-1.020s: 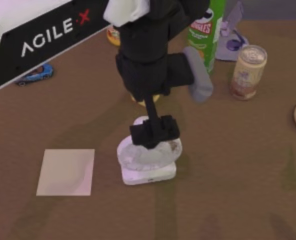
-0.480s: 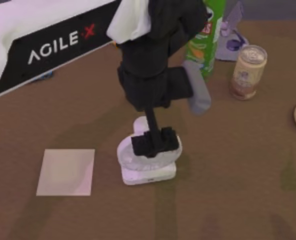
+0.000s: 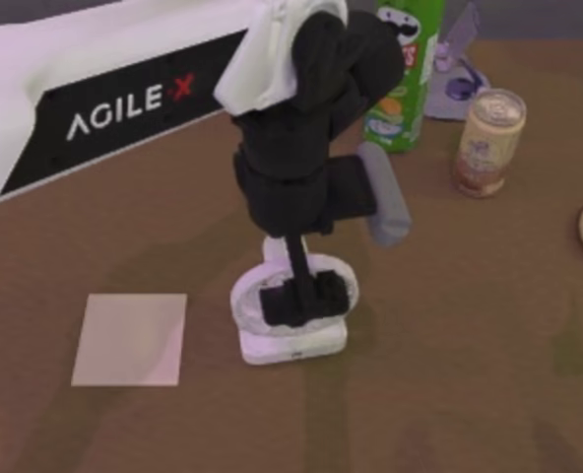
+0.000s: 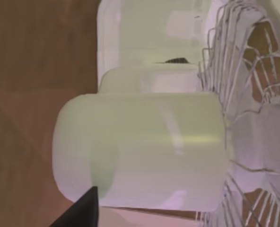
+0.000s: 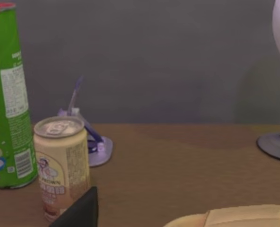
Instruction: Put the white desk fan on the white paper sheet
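Descent onto the white desk fan (image 3: pixel 290 313) is the step in hand. You have the left gripper (image 3: pixel 303 299) low over the fan's grille and motor knob, just below table centre in the top view. The white paper sheet (image 3: pixel 131 338) lies flat and bare at about nine o'clock from the fan, well apart from it.

Whether the fingers are spread wide or already pinching is not something you can tell here: from above the black gripper body hides them, and the left wrist view shows only one dark fingertip (image 4: pixel 81 210) beside the rounded motor housing, which fills the picture.

To do this well, centre the fingers across the solid motor knob or the neck — not the thin wire grille, which looks likely to flex or slip. Close only once both pads flank the housing squarely. Then lift straight up so the rectangular base clears the table before you swing toward nine o'clock.

Against the frame a second ago, the gripper has come down: it sat over the grille's upper half then and now overlaps the grille's middle. The arm's upper link has swung across, hiding the small blue toy car seen earlier at ten o'clock. The fan and sheet have not moved.

Your right gripper is out of the top view — its wrist camera looks at a tan drinks can (image 5: pixel 62 168) and a green crisps tube (image 5: pixel 5 94).
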